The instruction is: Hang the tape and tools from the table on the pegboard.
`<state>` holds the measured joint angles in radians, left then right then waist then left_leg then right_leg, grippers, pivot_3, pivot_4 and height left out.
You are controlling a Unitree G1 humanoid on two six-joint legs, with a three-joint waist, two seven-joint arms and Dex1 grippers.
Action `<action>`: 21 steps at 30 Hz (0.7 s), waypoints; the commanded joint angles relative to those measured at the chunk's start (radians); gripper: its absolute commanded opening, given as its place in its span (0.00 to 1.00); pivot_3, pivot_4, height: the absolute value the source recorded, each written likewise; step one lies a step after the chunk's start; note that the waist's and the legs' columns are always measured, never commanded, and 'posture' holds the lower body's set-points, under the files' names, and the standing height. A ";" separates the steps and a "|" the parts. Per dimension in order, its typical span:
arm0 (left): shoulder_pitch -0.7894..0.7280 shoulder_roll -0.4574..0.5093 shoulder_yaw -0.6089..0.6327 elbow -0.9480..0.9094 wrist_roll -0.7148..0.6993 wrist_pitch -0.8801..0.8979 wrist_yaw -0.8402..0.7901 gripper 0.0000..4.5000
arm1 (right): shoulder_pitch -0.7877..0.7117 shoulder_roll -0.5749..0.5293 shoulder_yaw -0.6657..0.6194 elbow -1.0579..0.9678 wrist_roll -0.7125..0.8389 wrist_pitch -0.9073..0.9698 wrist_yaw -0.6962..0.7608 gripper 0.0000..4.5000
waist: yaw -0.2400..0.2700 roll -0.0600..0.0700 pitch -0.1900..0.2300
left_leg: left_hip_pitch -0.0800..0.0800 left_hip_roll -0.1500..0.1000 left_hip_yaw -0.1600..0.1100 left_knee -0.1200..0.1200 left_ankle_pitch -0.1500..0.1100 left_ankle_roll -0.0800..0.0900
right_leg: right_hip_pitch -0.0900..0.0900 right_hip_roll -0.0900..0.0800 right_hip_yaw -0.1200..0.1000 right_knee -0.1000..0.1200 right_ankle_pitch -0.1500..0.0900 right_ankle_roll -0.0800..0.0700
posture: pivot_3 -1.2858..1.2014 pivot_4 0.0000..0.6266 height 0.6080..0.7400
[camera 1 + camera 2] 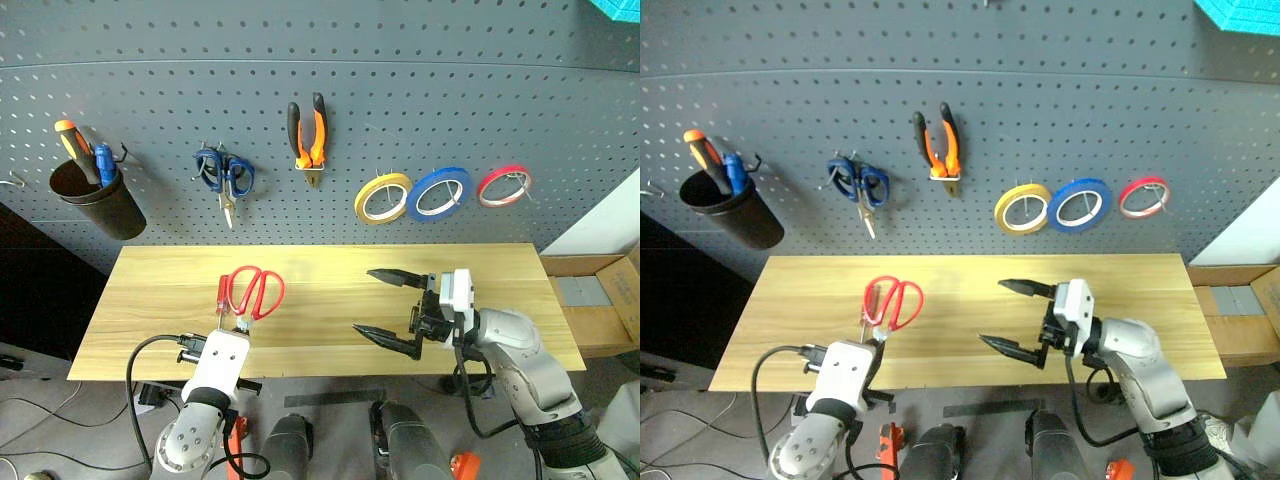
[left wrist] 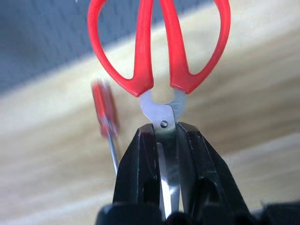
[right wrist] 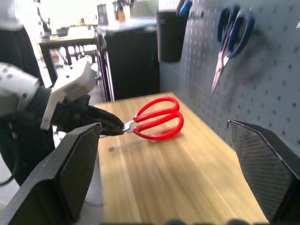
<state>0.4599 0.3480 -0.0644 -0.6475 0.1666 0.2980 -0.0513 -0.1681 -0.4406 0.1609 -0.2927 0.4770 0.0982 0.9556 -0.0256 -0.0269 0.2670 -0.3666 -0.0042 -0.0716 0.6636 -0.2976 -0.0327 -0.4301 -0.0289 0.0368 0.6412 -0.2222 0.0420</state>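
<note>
- The pegboard (image 1: 320, 90) fills the far wall. From left to right it carries a black cup of tools (image 1: 95, 195), blue-handled scissors (image 1: 225, 175), orange-and-black pliers (image 1: 308, 135), then the yellow tape (image 1: 382, 197), a blue ring (image 1: 438, 193) and a red ring (image 1: 503, 186). So the tape and pliers already hang.
- The counter (image 1: 330, 275) is light wood and bears the red screwdriver (image 1: 222, 295) near its left side.
- The right gripper (image 1: 385, 310) hovers over the counter's right half, fingers spread wide with nothing between them.
- The left gripper (image 2: 165, 136) sits at the near left edge, fingers clenched on the steel blades of the red-handled scissors (image 1: 255, 290) just below the pivot; the red loops point away toward the pegboard, just beside the screwdriver.
- Step in hand, as I judge it: carrying the scissors to a free hook.
- To do it well, keep the clamp firm on the blades, since steel is slick and the handle end is heavy.
- Present one loop squarely to a hook, choosing one that looks free.
- Release only once the loop rests on the hook.
- Keep the free right arm clear of the path.
</note>
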 commanded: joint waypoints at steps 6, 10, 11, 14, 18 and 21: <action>-0.071 -0.003 0.131 -0.035 0.082 -0.251 0.043 0.05 | -0.059 0.050 -0.036 -0.111 0.071 0.045 -0.064 1.00 | 0.003 0.000 0.000 | -0.001 -0.001 0.001 -0.001 0.000 0.000 | -0.001 0.001 -0.001 0.000 0.000 0.000 | 0.54 0.33 1.00; -0.202 -0.013 0.177 0.059 0.060 -0.267 0.049 0.05 | -0.141 0.094 -0.029 -0.085 0.059 0.045 -0.093 1.00 | 0.003 0.000 -0.001 | 0.000 -0.001 0.001 0.000 0.000 0.000 | -0.001 0.005 -0.002 0.003 0.000 0.000 | 0.54 0.31 1.00; -0.233 -0.015 0.190 0.084 0.055 -0.269 0.051 0.05 | -0.161 0.102 -0.029 -0.080 0.060 0.051 -0.100 1.00 | 0.003 -0.002 -0.002 | 0.000 -0.001 0.001 0.001 0.000 0.000 | -0.001 0.005 -0.003 0.003 0.000 0.000 | 0.54 0.31 1.00; -0.291 -0.019 0.214 0.138 0.049 -0.282 0.049 0.05 | -0.198 0.119 -0.032 -0.064 0.055 0.062 -0.120 1.00 | 0.003 -0.003 -0.004 | 0.000 0.000 0.001 0.001 0.000 0.000 | -0.001 0.005 -0.003 0.003 0.002 -0.002 | 0.53 0.30 1.00; -0.384 -0.020 0.224 0.227 0.029 -0.292 0.041 0.05 | -0.224 0.134 -0.022 -0.046 0.025 0.068 -0.153 1.00 | 0.003 -0.004 -0.006 | 0.000 -0.001 0.001 0.000 0.000 0.000 | -0.002 0.004 -0.004 0.003 0.004 -0.005 | 0.53 0.29 1.00; -0.423 -0.030 0.219 0.274 0.012 -0.294 0.034 0.05 | -0.230 0.135 -0.023 -0.041 0.006 0.071 -0.163 1.00 | 0.004 -0.004 -0.006 | -0.001 -0.001 0.001 0.000 0.000 0.000 | -0.002 0.003 -0.004 0.003 0.004 -0.005 | 0.53 0.29 1.00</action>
<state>0.0493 0.3248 0.1440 -0.3730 0.1914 0.0291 -0.0145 -0.3834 -0.3060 0.1418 -0.3178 0.4876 0.1682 0.8012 -0.0220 -0.0310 0.2608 -0.3673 -0.0054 -0.0710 0.6639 -0.2974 -0.0328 -0.4322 -0.0263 0.0328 0.6439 -0.2181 0.0367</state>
